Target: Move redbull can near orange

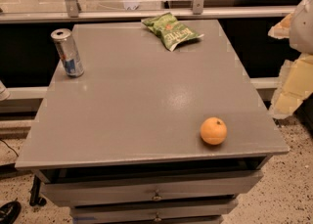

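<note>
The redbull can (67,53) stands upright at the far left corner of the desk (142,105). A green snack bag (171,31) lies at the back, and the orange (213,130) sits near the front right edge, well apart from the can, so I judge the whole move is still to do. Off the desk's right side hangs the end effector (293,76), partly cut off; I cannot tell whether it is spread or pressed together.

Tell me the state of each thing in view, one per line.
redbull can: upright, back left corner of the table.
orange: resting near the front right, far from the can.
green chip bag: lying flat at the back edge.
hand: beyond the table's right edge, away from both.
</note>
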`<state>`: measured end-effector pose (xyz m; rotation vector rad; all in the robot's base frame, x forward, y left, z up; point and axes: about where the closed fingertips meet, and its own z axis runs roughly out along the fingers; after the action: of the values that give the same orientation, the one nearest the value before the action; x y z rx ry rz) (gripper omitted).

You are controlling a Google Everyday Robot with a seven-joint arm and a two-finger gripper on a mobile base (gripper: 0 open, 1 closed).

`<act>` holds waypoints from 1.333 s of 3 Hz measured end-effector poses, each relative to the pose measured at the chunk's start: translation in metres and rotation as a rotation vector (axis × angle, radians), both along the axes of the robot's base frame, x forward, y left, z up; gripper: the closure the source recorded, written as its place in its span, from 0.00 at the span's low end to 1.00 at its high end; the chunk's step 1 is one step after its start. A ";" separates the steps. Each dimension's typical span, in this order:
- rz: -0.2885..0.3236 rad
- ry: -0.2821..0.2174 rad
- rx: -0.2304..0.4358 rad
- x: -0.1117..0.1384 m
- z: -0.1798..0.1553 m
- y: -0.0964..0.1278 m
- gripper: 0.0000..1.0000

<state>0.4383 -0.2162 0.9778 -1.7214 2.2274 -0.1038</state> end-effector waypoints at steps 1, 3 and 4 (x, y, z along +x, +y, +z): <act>0.000 0.000 0.000 0.000 0.000 0.000 0.00; 0.035 -0.021 0.107 0.017 -0.017 0.023 0.00; 0.091 -0.015 0.276 0.042 -0.051 0.064 0.00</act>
<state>0.4799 -0.1525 0.9272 -1.6596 2.0381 0.2019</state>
